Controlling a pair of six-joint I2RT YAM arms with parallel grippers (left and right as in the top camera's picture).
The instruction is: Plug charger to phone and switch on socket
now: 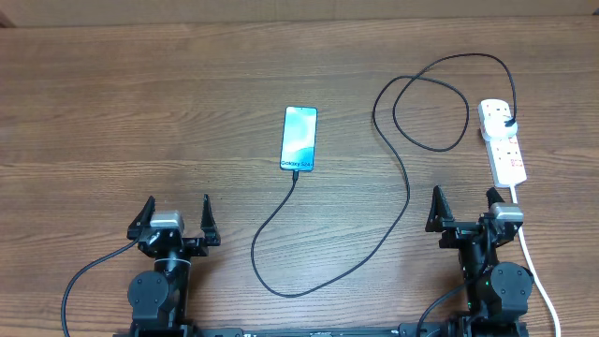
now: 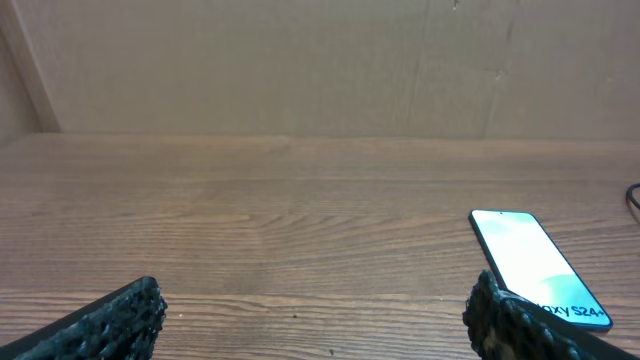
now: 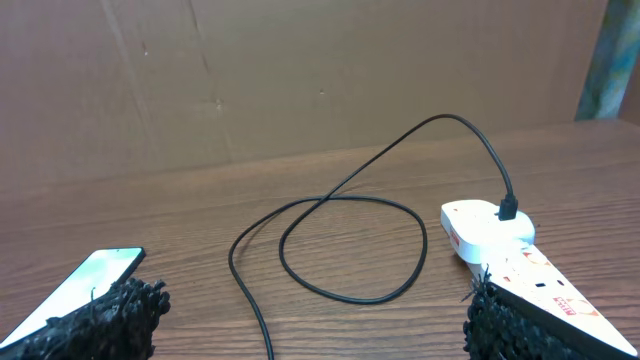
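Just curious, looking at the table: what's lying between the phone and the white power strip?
Only the charger cable, looped on the wooden table between the phone and the socket; the overhead view shows it best.

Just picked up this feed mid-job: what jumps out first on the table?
The lit phone lies mid-table, screen up. The black charger sweeps from the phone's near edge in a big loop to the white socket at the far right, where its plug sits. The left gripper and right gripper wait open and empty at the near edge.
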